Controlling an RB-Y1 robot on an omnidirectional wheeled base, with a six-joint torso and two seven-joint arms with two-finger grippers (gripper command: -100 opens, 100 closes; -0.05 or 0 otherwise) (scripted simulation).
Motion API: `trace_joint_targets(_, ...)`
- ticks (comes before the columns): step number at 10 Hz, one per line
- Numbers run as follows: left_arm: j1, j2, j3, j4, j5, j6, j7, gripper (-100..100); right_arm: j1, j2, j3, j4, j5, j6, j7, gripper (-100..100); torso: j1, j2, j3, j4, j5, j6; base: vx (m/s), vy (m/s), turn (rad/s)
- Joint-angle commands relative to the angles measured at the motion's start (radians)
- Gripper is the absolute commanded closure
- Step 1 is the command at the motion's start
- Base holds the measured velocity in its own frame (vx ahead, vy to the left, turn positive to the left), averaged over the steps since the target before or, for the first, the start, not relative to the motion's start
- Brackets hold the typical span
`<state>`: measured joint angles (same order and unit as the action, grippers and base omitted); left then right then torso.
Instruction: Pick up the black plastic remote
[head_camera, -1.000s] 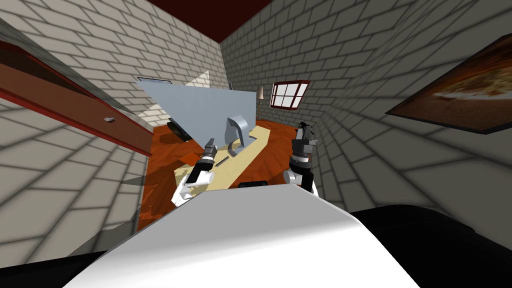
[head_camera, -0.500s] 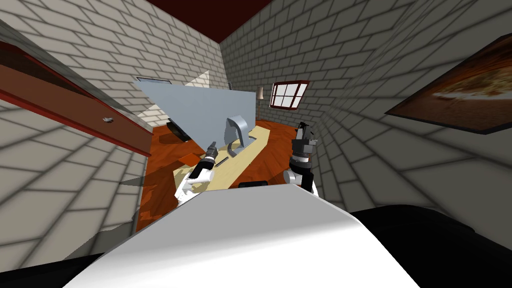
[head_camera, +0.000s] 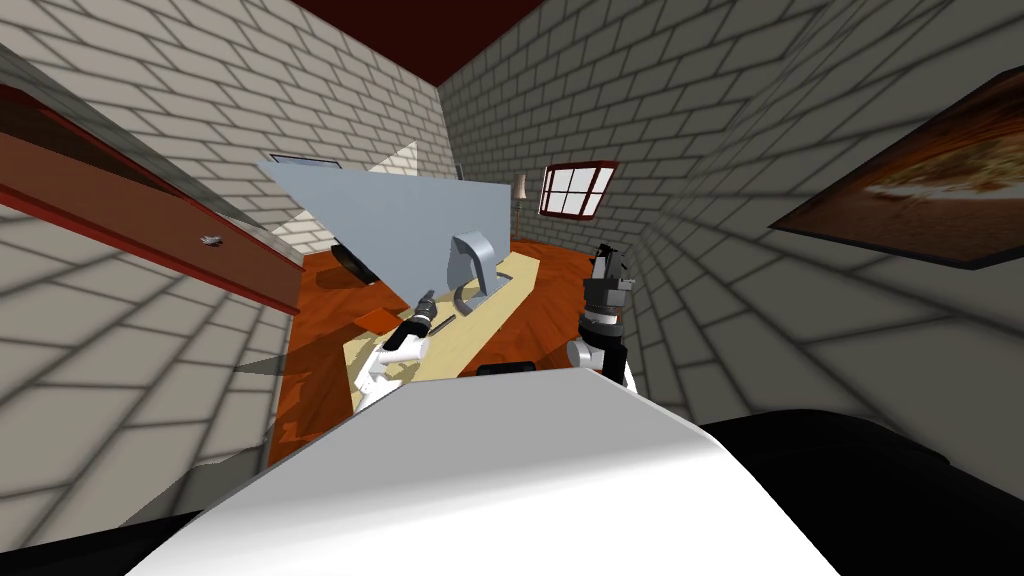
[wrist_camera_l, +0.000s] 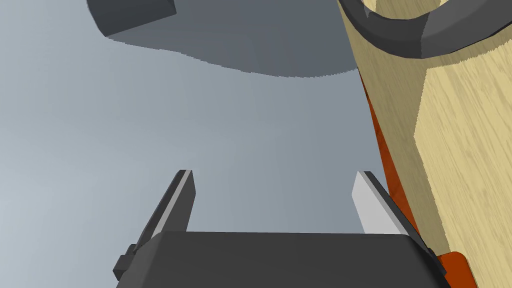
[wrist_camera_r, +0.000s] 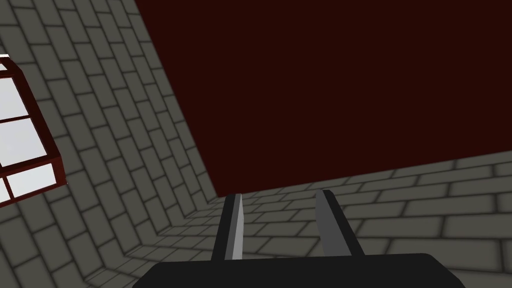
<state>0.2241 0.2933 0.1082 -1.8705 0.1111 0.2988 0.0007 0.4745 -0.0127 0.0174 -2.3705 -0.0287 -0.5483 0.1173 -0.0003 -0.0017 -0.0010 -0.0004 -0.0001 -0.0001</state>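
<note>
Presently, at the far left of the bench (head_camera: 505, 295), the left gripper (head_camera: 427, 298) hovers low over the pale wood with its fingers spread wide and nothing between them; in the left wrist view the left gripper (wrist_camera_l: 272, 175) faces the flat grey screen (wrist_camera_l: 200, 125), with the bench (wrist_camera_l: 465, 150) running along one side and the curved foot of the stand (wrist_camera_l: 400, 42) beyond it. Just right of that gripper, and a little nearer, the remote (head_camera: 443, 322) lies flat on the bench as a thin dark strip, between the gripper and the stand (head_camera: 470, 265); the screen (head_camera: 400, 215) rises close behind both.

Further right, well apart from the bench, the right gripper (head_camera: 605, 255) is held up beside the wall; in the right wrist view the right gripper (wrist_camera_r: 278, 195) has its fingers only narrowly apart, holding nothing.

Several things could go wrong, by my judgement: the left gripper seems aimed at the screen rather than down at the remote, so a forward push could drive the fingers into the panel; the remote is thin and lies flat, so fingers coming in too high would close on air, and too low would scrape the wood; a sideways touch could shove it under the foot of the stand.
</note>
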Motion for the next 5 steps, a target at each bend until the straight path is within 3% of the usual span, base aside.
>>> trace_joint_targets(1, 0.001, 0.003, 0.002, -0.005, 0.004, 0.032, 0.002, -100, 0.000, 0.000, 0.000, 0.000, 0.000, 0.000, 0.000, 0, 0.000, 0.000, 0.000, 0.000, 0.000, 0.000, 0.011, -0.005, 0.000)
trace_joint_targets(4, -0.038, 0.028, 0.013, 0.091, 0.043, 0.115, 0.019, -100, 0.000, 0.000, 0.000, 0.000, 0.000, 0.000, 0.000, 0, 0.000, 0.000, 0.000, 0.000, 0.000, 0.000, 0.031, -0.008, -0.014)
trace_joint_targets(5, -0.038, 0.028, 0.013, 0.091, 0.043, 0.136, 0.019, -100, 0.000, 0.000, 0.000, 0.000, 0.000, 0.000, 0.000, 0, 0.000, -0.001, 0.000, 0.000, 0.000, 0.000, 0.034, -0.008, -0.011)
